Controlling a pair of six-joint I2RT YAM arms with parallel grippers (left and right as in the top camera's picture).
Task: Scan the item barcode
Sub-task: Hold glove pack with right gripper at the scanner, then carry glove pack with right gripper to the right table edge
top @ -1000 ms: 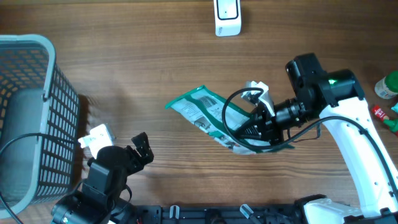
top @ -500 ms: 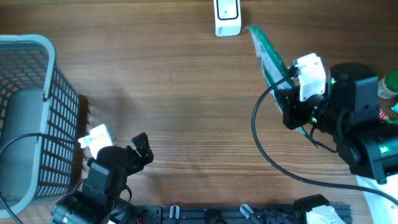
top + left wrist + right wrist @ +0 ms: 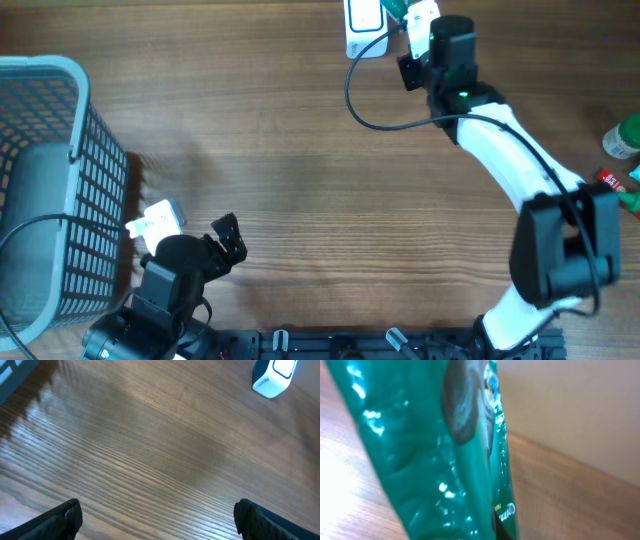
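Packet [image 3: 435, 460], green and glossy, is clamped in the right gripper [image 3: 408, 22] at the far edge of the table [image 3: 300, 150], just beside the white scanner [image 3: 365, 25], and it fills the right wrist view. Left gripper [image 3: 228, 243] hangs well above the table near the front edge, fingers [image 3: 65, 517] spread wide, next to the grey basket [image 3: 45, 63].
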